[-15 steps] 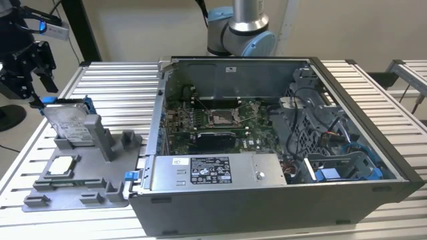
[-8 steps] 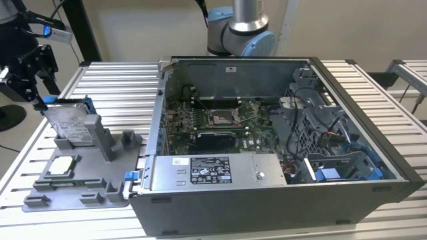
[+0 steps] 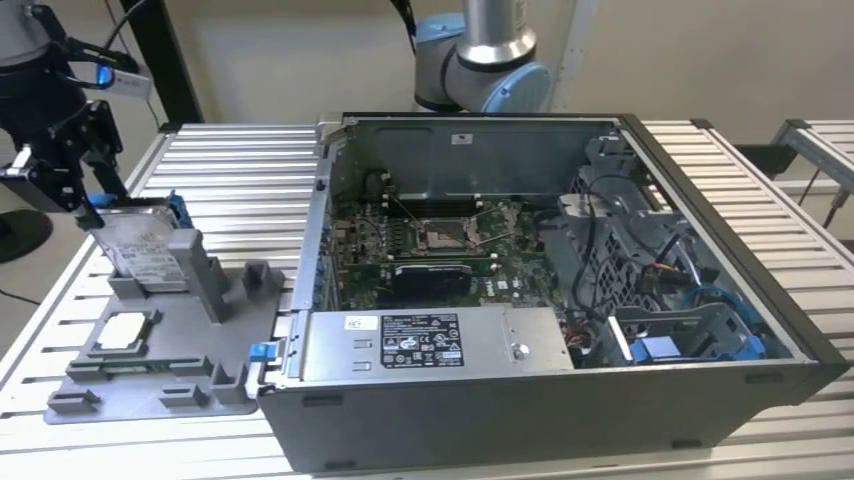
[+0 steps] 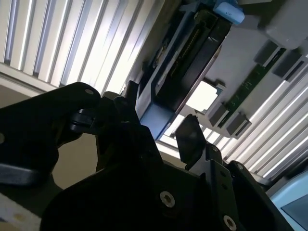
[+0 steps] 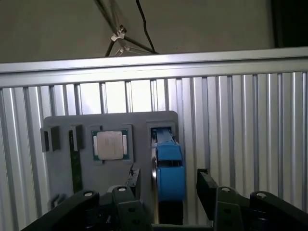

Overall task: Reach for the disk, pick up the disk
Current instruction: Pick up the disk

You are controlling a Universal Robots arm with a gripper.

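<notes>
Over the grey tray (image 5: 57, 168), fingers (image 5: 203, 185) spread, straddling disk (image 5: 168, 163)

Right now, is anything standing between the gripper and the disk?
Nothing visible does. In the first wrist view the open gripper straddles the disk, one finger on each side of its blue-framed edge, with bare gaps between. The disk stands on edge in the grey holder.

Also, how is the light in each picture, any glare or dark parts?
Exterior view: even, soft light, the disk well lit. Second wrist view: the gripper is a dark silhouette against glaring table slats. First wrist view: the slats glare too.
</notes>
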